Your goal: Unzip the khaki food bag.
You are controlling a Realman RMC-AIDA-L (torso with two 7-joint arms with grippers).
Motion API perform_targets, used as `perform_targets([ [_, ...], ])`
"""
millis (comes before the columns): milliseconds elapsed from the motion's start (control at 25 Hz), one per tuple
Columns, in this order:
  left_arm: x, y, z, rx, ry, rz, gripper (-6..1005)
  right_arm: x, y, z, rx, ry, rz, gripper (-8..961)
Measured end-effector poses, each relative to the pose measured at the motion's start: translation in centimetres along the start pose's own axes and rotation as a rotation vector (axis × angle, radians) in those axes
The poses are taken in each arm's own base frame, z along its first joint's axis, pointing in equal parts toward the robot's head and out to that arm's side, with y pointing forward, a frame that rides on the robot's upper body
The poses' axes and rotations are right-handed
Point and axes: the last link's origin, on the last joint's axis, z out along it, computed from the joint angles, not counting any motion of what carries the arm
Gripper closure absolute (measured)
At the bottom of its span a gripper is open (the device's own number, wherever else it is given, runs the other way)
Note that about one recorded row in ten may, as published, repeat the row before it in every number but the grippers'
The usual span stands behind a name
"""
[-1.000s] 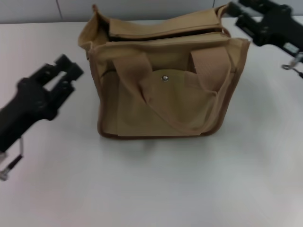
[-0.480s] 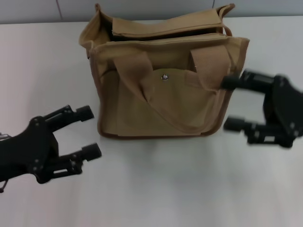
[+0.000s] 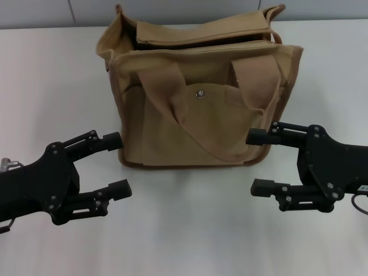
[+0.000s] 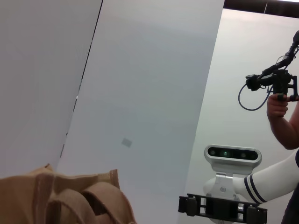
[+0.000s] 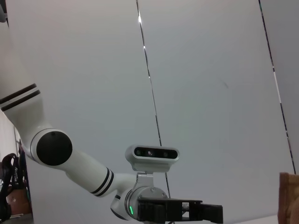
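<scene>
The khaki food bag (image 3: 198, 103) stands upright at the far middle of the white table (image 3: 190, 230). One looped handle hangs over the front pocket, which has a silver snap (image 3: 200, 94). A dark gap runs along its top. My left gripper (image 3: 119, 164) is open and empty, low by the bag's front left corner. My right gripper (image 3: 255, 163) is open and empty by the front right corner, its upper finger close to the bag's side. The bag's top shows in the left wrist view (image 4: 70, 200), and one edge of it shows in the right wrist view (image 5: 289, 196).
The table is bare white around the bag, with a grey wall (image 3: 172, 8) behind it. The left wrist view shows the right arm's gripper (image 4: 222, 210) farther off and a person's arm holding a camera rig (image 4: 280, 107). The right wrist view shows the left arm (image 5: 70, 163).
Both arms have swung from beside the bag's sides and far right corner to the near side of the table. They now flank its front corners with fingers spread.
</scene>
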Motion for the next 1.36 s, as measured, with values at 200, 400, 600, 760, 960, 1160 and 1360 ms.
perform_targets([
  [200,0.0,0.0,0.1,0.000,0.000,0.000,139,0.2,0.1,0.3,-0.005,-0.012,0.005,184],
  [400,-0.1,0.0,0.2,-0.002,-0.001,-0.003,139,0.2,0.0,0.4,0.001,-0.018,0.005,184],
  [600,-0.1,0.0,0.2,-0.002,-0.001,-0.003,139,0.1,-0.2,0.6,0.008,-0.033,0.012,184],
  [760,-0.1,0.0,0.2,-0.002,-0.002,-0.003,140,0.2,-0.2,0.7,0.008,-0.037,0.014,184],
  [960,-0.1,0.0,0.2,-0.002,-0.001,-0.005,140,0.2,-0.4,0.8,0.024,-0.044,0.014,184],
  [1160,-0.1,0.0,0.2,-0.002,0.001,-0.005,139,0.5,-1.0,1.2,0.058,-0.041,0.031,184],
  [1360,0.0,0.1,0.1,-0.002,0.007,-0.005,139,0.3,-1.6,1.5,0.099,-0.080,0.030,184],
])
